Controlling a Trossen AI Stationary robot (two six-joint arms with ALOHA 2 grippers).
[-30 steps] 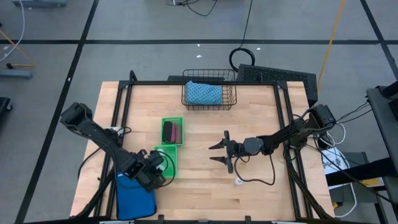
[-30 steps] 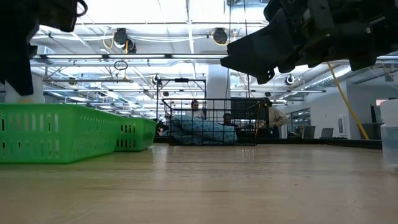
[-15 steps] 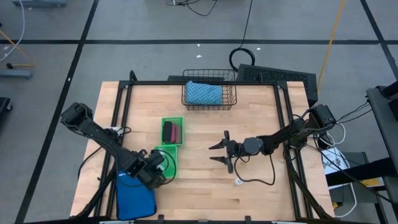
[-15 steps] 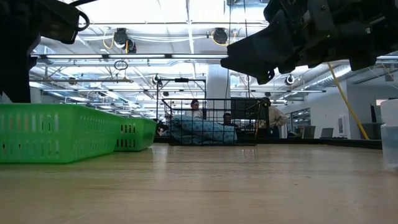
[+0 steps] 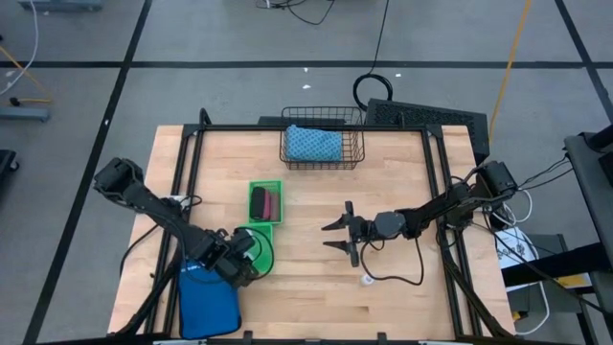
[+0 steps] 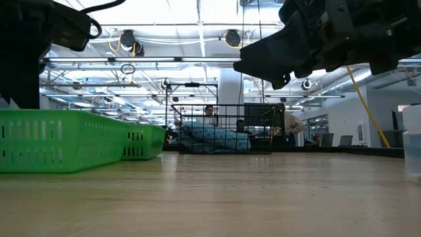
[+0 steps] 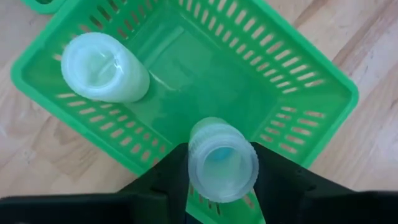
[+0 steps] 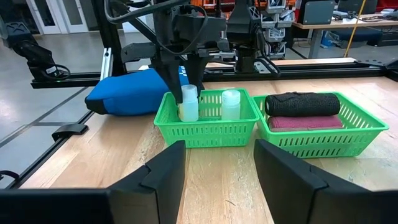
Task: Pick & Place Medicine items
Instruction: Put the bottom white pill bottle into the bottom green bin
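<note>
Right pincer (image 8: 214, 171) open, its 2 fingers apart above the bench (image 8: 205, 180). Beyond, 2 green baskets stand side by side. Nearer basket (image 8: 208, 127) holds 2 white bottles; left pincer (image 8: 189, 87) grips one bottle (image 8: 189, 104), other bottle (image 8: 231, 104) beside it. Second basket (image 8: 323, 134) holds a black piece (image 8: 303, 102) on a pink piece (image 8: 305, 122). Blue pouch (image 8: 127, 96) behind.

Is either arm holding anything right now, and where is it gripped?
The left gripper holds a white bottle by its sides, near the top, in the green basket. The right gripper holds nothing.

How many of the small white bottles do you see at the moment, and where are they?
3: one white bottle stands in the green basket, one sits between the left gripper fingers in it, one on the table.
</note>
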